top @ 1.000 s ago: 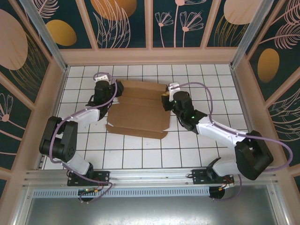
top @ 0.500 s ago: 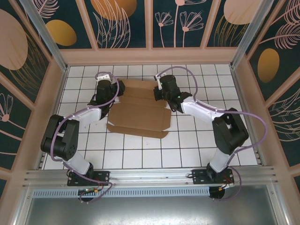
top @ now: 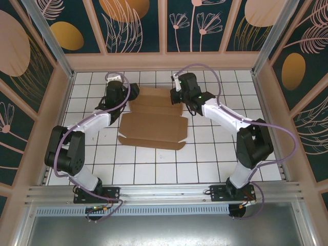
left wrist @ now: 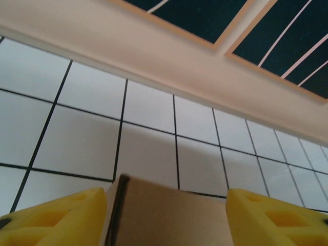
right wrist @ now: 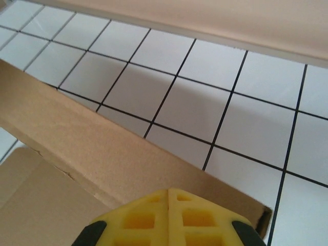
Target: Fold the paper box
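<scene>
1. The paper box (top: 152, 124) is seen from above as a partly folded brown cardboard sheet with flaps and creases. It is spread on the white tiled table (top: 154, 169), in the middle and towards the far side.
2. Its long axis runs left to right across the table. A narrow strip of flaps is set along its far edge, and the wide panels are laid out towards the arms' bases.
3. Both grippers are placed at that far edge, one at each end, so most of the sheet lies on the near side of them. Neither arm is clearly the nearer one.
4. The left gripper (top: 117, 97) is held over the far left corner. In the left wrist view its yellow fingers (left wrist: 51, 218) are spread wide, with the end of a cardboard flap (left wrist: 169, 215) seen between them. Whether they touch it cannot be told.
5. The right gripper (top: 179, 96) is held over the far right corner. In the right wrist view its yellow fingers (right wrist: 138, 220) are pressed together, and nothing is seen pinched between them. Just beyond their tips a long flap (right wrist: 102, 148) stands up well above the tiles.
6. Judged from this, the coming move depends on that far strip, already turned up along its crease, with one gripper working at each end.
7. Only the far wall is standing, so the box is not yet a container, and nothing is lying on its panels.
</scene>
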Available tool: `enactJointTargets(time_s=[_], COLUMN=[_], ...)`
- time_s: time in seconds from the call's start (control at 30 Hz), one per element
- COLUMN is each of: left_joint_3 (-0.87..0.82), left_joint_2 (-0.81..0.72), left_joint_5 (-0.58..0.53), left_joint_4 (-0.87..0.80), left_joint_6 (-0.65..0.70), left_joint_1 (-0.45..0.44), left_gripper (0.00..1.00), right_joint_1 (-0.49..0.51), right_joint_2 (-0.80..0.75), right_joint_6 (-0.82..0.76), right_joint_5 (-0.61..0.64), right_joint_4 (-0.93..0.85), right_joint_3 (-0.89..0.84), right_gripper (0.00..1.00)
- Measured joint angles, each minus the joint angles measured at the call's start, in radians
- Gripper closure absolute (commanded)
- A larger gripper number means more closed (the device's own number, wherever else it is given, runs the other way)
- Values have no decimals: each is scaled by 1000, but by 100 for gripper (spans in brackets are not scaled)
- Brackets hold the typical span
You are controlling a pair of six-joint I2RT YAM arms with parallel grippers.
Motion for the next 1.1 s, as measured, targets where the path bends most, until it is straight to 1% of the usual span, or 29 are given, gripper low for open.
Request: enactJointTargets(time_s=[0.1,0.23,0.4,0.6,0.83,1.1], left_joint_3=[44,54,24,-21,-30,-15], left_joint_2=[-52,-153,-291,-386,-440,-441], left_joint_5=[0,19,61,101,138,154], left_joint_4=[-57,-111,-149,-203,-229,-240], left_joint_6=[-2,-19,-32,-35,-43,-67], left_joint_1=[0,0,0,0,0,0], left_gripper=[36,37,38,38,39,39], right_joint_1=[-15,-54,-97,-117,-137,-192], right_joint_2=[-24,14,76,145,183,305], right_joint_6=[13,34,57,80,90,106], right_joint_5=[-13,-48,-67,-98,-112,-117], right_joint_4=[-28,-109,-146,-154,-146,-99], right_joint_3=[14,111,146,157,194,288], right_gripper=[100,100,100,100,100,100])
